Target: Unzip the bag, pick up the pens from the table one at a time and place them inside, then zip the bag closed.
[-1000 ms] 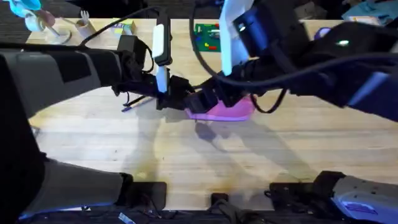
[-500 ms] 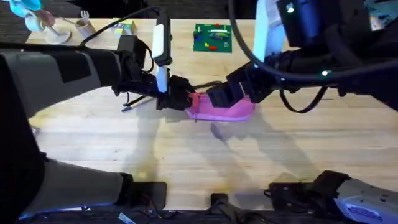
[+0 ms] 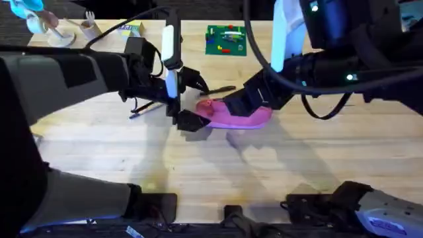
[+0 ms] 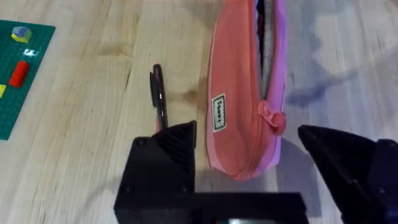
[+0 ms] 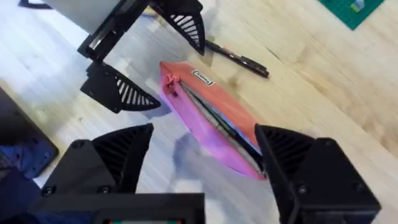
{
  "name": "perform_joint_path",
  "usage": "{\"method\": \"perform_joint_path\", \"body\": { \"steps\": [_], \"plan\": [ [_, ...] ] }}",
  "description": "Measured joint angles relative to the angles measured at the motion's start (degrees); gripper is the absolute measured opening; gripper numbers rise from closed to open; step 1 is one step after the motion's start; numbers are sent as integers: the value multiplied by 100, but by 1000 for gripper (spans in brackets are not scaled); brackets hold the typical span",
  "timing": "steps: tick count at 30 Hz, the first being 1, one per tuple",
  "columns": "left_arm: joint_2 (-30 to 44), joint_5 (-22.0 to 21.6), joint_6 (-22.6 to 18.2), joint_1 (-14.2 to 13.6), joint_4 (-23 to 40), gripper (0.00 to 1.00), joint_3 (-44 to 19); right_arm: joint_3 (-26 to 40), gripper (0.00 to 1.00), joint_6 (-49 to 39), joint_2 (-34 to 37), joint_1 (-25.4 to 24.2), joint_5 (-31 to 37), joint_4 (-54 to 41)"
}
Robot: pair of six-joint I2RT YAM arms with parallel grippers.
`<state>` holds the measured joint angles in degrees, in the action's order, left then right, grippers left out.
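The pink bag (image 3: 241, 118) lies on the table (image 3: 218, 172) near the middle, its zipper (image 5: 214, 118) gaping along the top. My left gripper (image 3: 198, 102) stands open around the bag's left end (image 4: 249, 118), with one finger on each side and neither touching it. Over the bag's right part my right gripper (image 5: 205, 168) hovers open and holds nothing. Just behind the bag lies a dark pen (image 3: 221, 88), also seen beside the pouch (image 4: 158, 93) and beyond it (image 5: 239, 59). Another slim dark pen (image 3: 142, 111) lies under the left arm.
A green baseplate with small bricks (image 3: 225, 39) sits at the back centre. Cups and a yellow box (image 3: 132, 28) stand at the back left. Bare wood stretches in front of the bag toward the arm bases.
My left gripper was shut at the bag's left end and has opened, letting go. The right gripper slid right along the bag from beside the left gripper.
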<state>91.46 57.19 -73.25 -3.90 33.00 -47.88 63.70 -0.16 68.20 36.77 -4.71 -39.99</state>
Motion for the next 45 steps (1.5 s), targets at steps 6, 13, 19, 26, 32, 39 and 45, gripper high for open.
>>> {"method": "perform_joint_path", "body": {
  "steps": [6, 13, 19, 26, 32, 39, 45],
  "plan": [
    [-416, 10, -6, 297, 648, 992, -252, 329, 996, -886, 0, 0, 0, -745],
    [-1931, -2, -9, 1038, 1776, 992, -356, 489, 882, -2557, 255, 0, 102, -758],
    [-2334, -134, -9, 1160, 1978, 992, -356, 489, 210, -3653, 515, 0, 279, -559],
    [-2429, -238, -9, 1160, 2000, 992, -356, 489, 31, -5045, 516, -20, 249, -594],
    [-2430, -253, -9, 1160, 1998, 992, -356, 492, 31, -5323, 677, -59, 29, -841],
    [-2430, -260, -9, 1160, 1998, 992, -356, 492, 31, -5437, 1262, -498, -544, -806],
    [-2430, -262, -9, 1160, 1998, 993, -356, 492, 31, -5437, 1575, -503, -566, -657]
  ]
}}
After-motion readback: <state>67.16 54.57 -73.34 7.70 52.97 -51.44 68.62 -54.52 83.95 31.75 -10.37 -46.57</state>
